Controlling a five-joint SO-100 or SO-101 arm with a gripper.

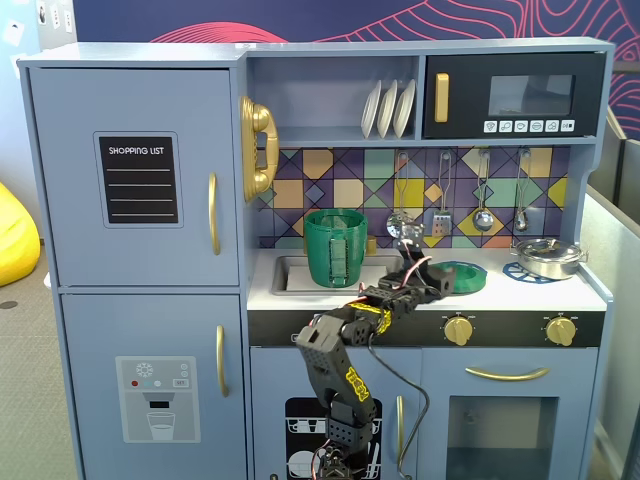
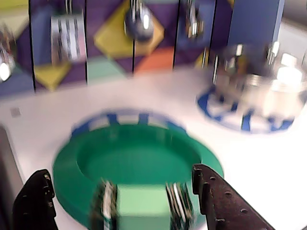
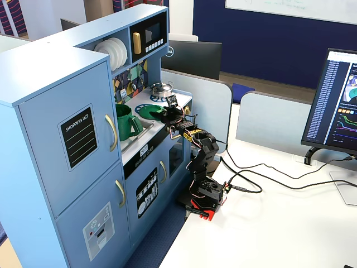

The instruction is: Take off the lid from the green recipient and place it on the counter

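The lid [image 2: 136, 160] is seen lying flat on the white countertop [image 2: 249, 163], right on top of a blue printed burner ring [image 2: 120, 119] in the wrist view, so it's already off the green recipient [image 1: 335, 247]. That recipient is left open-topped in the sink [image 1: 285, 275], at about 9 o'clock from the lid in a fixed view. The tool [image 2: 124, 201] is spread open around the lid's near edge, nothing clamped. A silver pot [image 2: 261, 91] is parked at roughly 2 o'clock from the lid, kinda blurred.
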